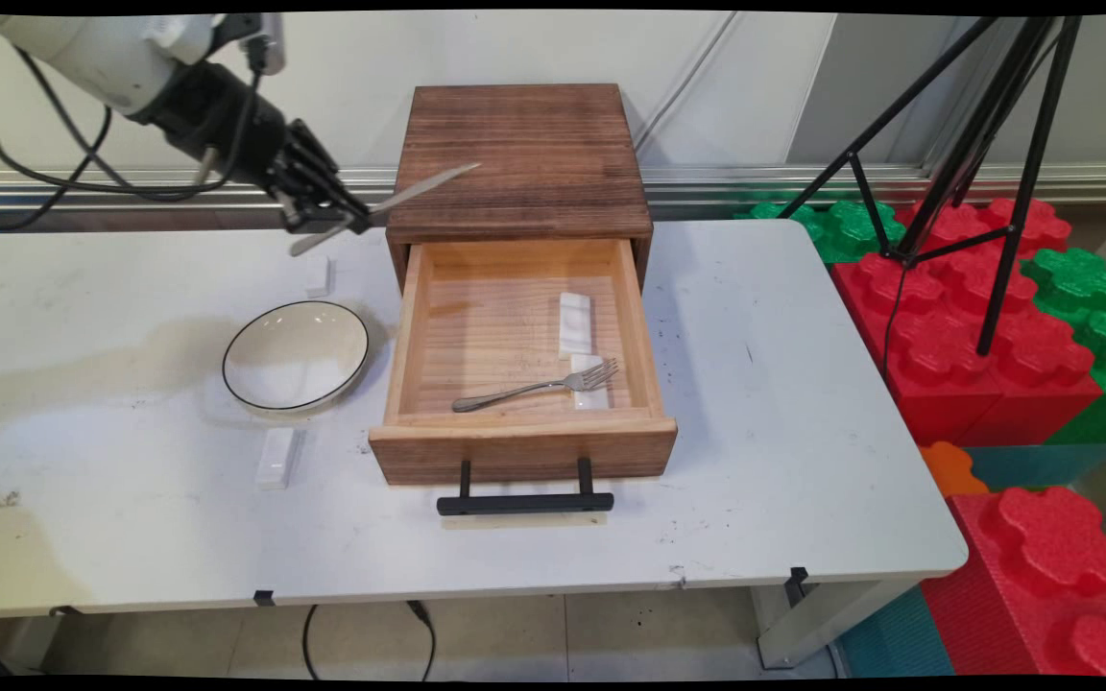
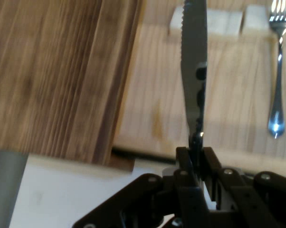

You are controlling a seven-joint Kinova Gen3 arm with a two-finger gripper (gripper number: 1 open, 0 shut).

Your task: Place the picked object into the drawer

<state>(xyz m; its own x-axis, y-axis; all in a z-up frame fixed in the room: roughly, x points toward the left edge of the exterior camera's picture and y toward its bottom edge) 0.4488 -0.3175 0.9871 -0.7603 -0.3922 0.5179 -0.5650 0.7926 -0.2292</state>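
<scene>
Your gripper [image 1: 347, 219] is clenched on a knife [image 1: 390, 204], held in the air by the cabinet's [image 1: 524, 154] left edge, blade over its top. Below, the open drawer [image 1: 519, 360] holds a fork [image 1: 536, 386] and what look like two white rests [image 1: 574, 324]. A bowl [image 1: 296, 356] sits left of the drawer.

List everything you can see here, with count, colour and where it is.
knife: one, silver, held in the air by the cabinet's left top edge
cabinet: one, brown wood, table's far side
drawer: one, pulled open
fork: one, silver, in drawer
rests: four, white; two in drawer, two on table by bowl
bowl: one, white, black rim, left of drawer
table: one, white
foam blocks: red, green, right
tripod: black, right
claw: black, shut on knife
</scene>
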